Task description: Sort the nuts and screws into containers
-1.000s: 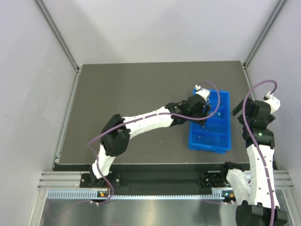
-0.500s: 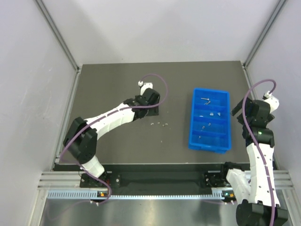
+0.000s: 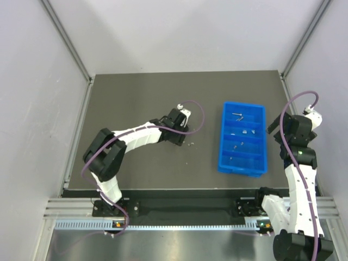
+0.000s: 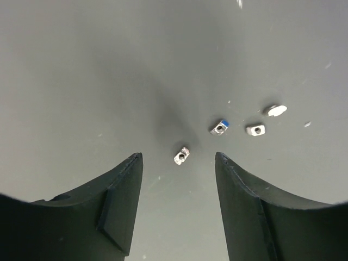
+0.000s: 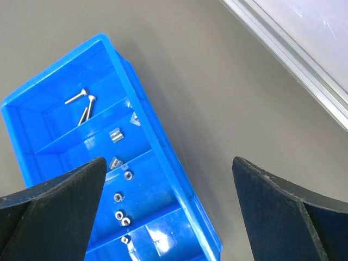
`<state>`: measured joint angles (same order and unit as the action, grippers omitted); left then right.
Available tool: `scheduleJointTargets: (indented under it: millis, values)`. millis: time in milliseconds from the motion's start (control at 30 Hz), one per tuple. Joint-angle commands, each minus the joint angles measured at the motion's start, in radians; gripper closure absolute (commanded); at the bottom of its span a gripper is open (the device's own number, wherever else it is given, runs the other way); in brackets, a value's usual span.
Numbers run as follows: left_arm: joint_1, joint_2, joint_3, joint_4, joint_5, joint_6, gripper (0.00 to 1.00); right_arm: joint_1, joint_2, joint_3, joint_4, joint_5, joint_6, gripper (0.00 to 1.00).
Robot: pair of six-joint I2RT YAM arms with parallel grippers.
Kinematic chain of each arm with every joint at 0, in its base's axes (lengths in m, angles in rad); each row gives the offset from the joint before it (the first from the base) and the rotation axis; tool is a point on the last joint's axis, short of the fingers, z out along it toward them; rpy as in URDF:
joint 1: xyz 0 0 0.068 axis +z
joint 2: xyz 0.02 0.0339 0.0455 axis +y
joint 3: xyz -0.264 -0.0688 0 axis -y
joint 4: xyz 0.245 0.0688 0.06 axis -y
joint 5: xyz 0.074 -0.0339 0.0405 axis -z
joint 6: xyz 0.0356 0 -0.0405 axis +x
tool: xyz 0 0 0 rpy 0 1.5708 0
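Even, diffuse light is falling from above, keeping the top view bright and sharp, with the white walls [image 3: 163, 32] washing out slightly. The dark table [image 3: 136, 103] is giving almost no glare. A soft shadow is spreading just beyond the left gripper [image 4: 178, 156], its fingers [image 4: 117, 212] showing nearly black, the nuts [image 4: 255, 130] crisp. The blue tray [image 5: 175, 179] is catching small highlights; the right gripper [image 5: 168, 160] is looking dark and soft.

We are holding our left arm [image 3: 136, 136] stretched forward and rightward, elbow bent near its base, with the left gripper [image 4: 178, 156] pointing down and its jaws parted, and we are holding our right arm [image 3: 299, 163] raised upright, the right gripper [image 5: 168, 160] facing down, jaws spread wide.
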<state>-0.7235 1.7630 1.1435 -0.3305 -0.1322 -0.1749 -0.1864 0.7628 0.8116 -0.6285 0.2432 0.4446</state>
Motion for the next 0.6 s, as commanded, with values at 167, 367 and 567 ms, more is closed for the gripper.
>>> scheduleJointTargets:
  millis: [167,367,567]
  values:
    - [0.018,0.039,0.005,0.062,0.115,0.12,0.41,-0.001,0.018,0.012,0.05,0.025,-0.02,0.0]
    - [0.022,0.069,0.005,0.044,0.112,0.107,0.46,-0.002,0.018,0.011,0.053,0.025,-0.017,0.0]
    - [0.03,0.067,-0.022,0.054,0.094,0.086,0.47,-0.002,0.017,0.009,0.052,0.024,-0.015,0.0]
